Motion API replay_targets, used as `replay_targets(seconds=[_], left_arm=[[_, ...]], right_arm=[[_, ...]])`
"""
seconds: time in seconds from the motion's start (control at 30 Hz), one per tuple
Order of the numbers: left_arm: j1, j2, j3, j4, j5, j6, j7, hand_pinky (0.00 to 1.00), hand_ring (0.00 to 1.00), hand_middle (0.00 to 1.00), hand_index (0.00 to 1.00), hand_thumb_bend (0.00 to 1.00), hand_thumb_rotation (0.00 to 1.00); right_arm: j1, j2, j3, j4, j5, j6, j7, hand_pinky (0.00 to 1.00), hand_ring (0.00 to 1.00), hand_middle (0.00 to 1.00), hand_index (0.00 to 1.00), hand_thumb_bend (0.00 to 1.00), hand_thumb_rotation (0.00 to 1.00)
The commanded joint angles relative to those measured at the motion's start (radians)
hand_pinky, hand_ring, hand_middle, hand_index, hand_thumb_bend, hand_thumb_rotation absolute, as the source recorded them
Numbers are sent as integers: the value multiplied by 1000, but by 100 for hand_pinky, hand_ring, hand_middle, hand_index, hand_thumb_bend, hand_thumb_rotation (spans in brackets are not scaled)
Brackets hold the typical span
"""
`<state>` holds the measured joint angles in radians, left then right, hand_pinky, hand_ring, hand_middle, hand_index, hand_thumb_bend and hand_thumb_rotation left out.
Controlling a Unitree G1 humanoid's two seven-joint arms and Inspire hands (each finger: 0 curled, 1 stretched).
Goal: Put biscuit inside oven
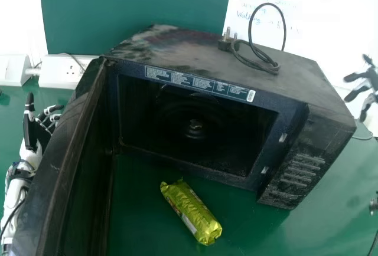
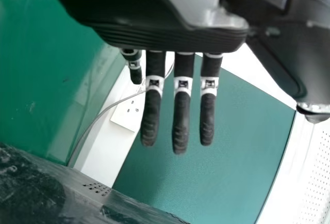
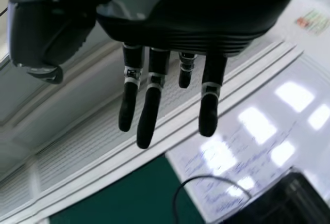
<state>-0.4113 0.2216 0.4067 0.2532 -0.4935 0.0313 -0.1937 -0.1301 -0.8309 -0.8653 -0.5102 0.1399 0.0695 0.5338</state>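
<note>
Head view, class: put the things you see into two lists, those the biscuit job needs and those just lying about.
For the job:
- biscuit packet, on the table
- oven, door open
- left hand, right hand

Lying about:
- cord, on the oven
- socket strip

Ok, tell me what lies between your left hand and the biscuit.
In the head view, going from my left hand to the biscuit: the oven's open door, then bare table.
</note>
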Motion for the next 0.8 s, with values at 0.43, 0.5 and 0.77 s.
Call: replay_targets(seconds=[0.43, 0.5, 0.77], left_arm=[[0, -2, 13, -8, -14, 9, -2, 24, 30, 38, 49, 52, 6], [0, -2, 13, -9, -12, 8, -2, 24, 30, 38, 49, 52, 6], [0, -2, 12, -11, -10, 12, 1, 24, 30, 38, 49, 52, 6]], right_arm=[[98, -144, -24, 59, 260, -35, 294, 32, 42, 52, 73, 76, 32], [100, -159, -17, 66, 280, -25, 322, 32, 44, 56, 76, 79, 34], [80, -174, 51, 46, 250, -83, 337, 37, 48, 59, 74, 83, 39]])
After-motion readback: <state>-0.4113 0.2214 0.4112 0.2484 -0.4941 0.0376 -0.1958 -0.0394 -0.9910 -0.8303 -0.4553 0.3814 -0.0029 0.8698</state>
